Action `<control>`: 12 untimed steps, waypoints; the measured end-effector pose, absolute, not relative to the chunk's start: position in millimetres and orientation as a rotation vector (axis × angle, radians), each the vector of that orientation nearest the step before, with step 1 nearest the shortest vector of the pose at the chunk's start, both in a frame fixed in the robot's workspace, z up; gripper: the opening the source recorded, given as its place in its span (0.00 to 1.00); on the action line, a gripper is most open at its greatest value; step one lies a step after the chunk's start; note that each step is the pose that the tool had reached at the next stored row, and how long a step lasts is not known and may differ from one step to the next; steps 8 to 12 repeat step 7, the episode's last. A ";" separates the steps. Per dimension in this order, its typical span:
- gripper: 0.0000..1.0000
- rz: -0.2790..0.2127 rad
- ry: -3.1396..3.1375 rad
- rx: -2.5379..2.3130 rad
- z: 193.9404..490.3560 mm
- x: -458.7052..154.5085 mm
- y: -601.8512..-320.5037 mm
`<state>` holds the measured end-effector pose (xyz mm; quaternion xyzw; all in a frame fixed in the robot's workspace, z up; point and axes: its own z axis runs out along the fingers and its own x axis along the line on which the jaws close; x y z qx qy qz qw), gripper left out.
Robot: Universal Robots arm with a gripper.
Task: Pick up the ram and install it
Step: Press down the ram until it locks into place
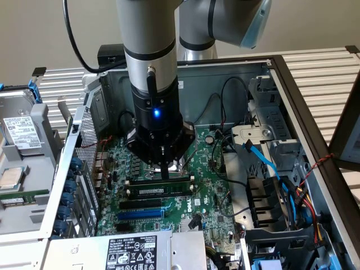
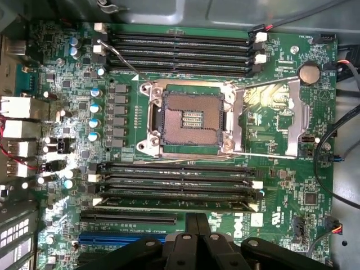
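Hanging over the middle of the open computer case (image 1: 281, 73), the gripper (image 1: 165, 169) points straight down at the green motherboard (image 1: 208, 197). Its dark fingers (image 1: 164, 170) come together in a narrow tip that meets the top edge of the ram (image 1: 160, 190), a long thin stick with a white label strip lying across the centre of the exterior frame, in the row of long black slots (image 1: 143, 203). Whether the fingers are pinching the stick or only resting against it I cannot tell from these pictures. A blue light (image 1: 156, 113) glows on the gripper body just above.

Below the ram in the exterior frame lie another black slot and then a blue slot (image 1: 140, 214). To the exterior view's right, blue cables (image 1: 264, 160) run past a grey metal bracket (image 1: 253, 135), and at the far left of the frame a hard drive (image 1: 22, 132) sits outside the case.

In the wrist view the bare processor socket (image 2: 188, 119) sits in the centre of the frame with its metal frame (image 2: 270, 115) swung open beside it. Four empty memory slots (image 2: 180, 53) run across the upper part, and another bank of slots (image 2: 174, 183) crosses the lower middle. The black gripper housing (image 2: 197, 247) fills the lower centre edge, and a round coin battery (image 2: 309, 72) shows at upper right.
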<state>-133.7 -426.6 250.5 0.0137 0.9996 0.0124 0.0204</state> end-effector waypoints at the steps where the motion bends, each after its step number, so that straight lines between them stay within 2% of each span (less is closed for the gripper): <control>1: 0.11 0.038 3.100 0.062 250.5 -133.7 -426.6; 12: 0.11 0.040 3.100 0.069 250.5 -133.7 -426.5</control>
